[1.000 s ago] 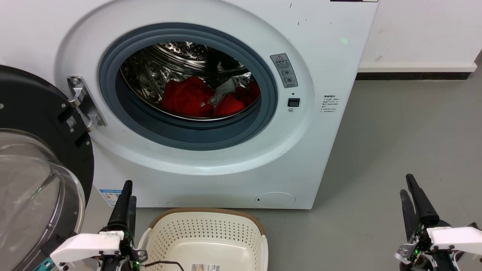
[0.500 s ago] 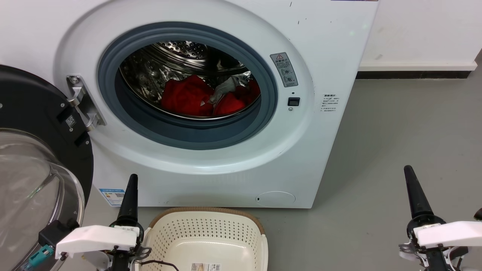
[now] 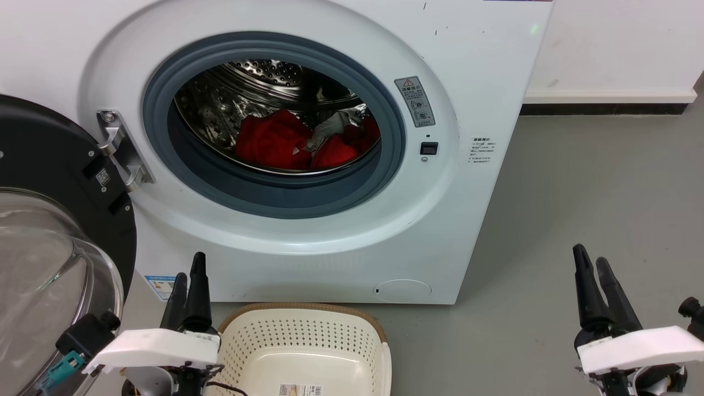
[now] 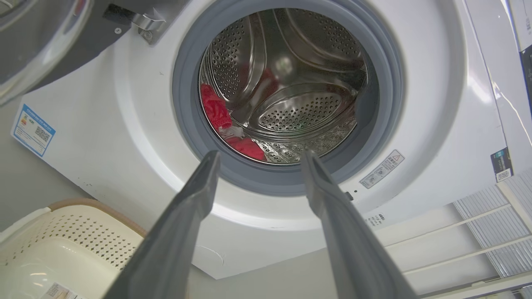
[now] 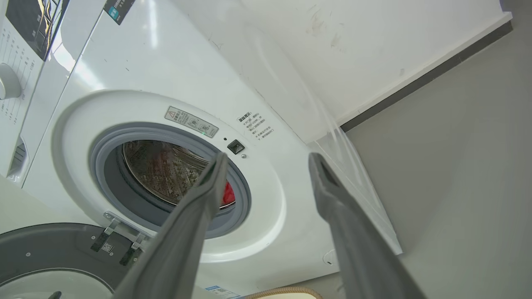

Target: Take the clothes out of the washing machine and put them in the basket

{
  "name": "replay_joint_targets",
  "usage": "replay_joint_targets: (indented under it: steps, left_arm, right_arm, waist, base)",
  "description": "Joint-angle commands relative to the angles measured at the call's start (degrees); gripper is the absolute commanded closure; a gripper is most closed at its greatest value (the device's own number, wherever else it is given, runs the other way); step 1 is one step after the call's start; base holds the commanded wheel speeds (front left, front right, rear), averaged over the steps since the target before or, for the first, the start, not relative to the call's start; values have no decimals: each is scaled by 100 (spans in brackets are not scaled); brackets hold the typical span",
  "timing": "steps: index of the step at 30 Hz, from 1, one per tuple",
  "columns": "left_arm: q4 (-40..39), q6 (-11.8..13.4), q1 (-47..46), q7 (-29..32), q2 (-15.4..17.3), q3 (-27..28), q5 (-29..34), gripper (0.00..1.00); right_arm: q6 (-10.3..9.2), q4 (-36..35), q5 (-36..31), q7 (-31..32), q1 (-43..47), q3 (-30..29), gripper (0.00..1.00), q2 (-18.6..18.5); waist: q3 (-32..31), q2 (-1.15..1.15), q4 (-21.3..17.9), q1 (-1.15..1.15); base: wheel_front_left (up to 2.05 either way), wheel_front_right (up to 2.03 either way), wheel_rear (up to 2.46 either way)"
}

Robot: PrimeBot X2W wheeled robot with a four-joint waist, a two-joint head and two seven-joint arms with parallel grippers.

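The clothes [image 3: 286,146] lie in a red heap at the bottom of the drum [image 3: 264,71], close behind its front lip, with a pale scrap folded among them. The basket [image 3: 308,306] is empty on the floor [image 3: 577,181], its brown rim close to the washer's [image 3: 440,220] lower front edge. Both grippers are low and well short of the opening. The left gripper [image 3: 188,269] is just beside the basket's left corner and the right gripper [image 3: 589,256] is over bare floor; each has its fingers spread and holds nothing. Nothing has been lifted out yet, so the reach into the drum is probably next. The grey seal [image 3: 275,198] stands proud around the opening, and a finger coming in low could dig into it or jam under its lip. A pinch on one loose fold may slip, or drag the tangled heap over the lip so that it spills onto the floor short of the basket. The open door [image 3: 49,165] crowds the left arm, and a wide swing could strike it or nudge the basket.
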Motion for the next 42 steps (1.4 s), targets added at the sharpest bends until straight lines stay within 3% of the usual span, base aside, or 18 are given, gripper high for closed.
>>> replay_joint_targets:
  steps: [1, 16, 42]
  left_arm:
    - [-125, 3, -17, -56, 11, -24, 215, 0]
    - [-298, -25, 114, -331, 12, -152, 1351, 0]
    - [-422, 83, 297, -725, 13, -294, 2851, 0]
  right_arm:
    - [0, -136, -236, -58, -27, 14, 0, -8]
    - [0, -422, -1572, -332, 163, 78, 0, -7]
    - [0, -792, -3296, -725, 416, 95, 0, -5]
  waist:
    - [-1, 0, -1, 0]
    - [-8, 0, -7, 0]
    - [12, 0, -17, 0]
  base:
    - [0, 0, 0]
    - [0, 0, 0]
    - [0, 0, 0]
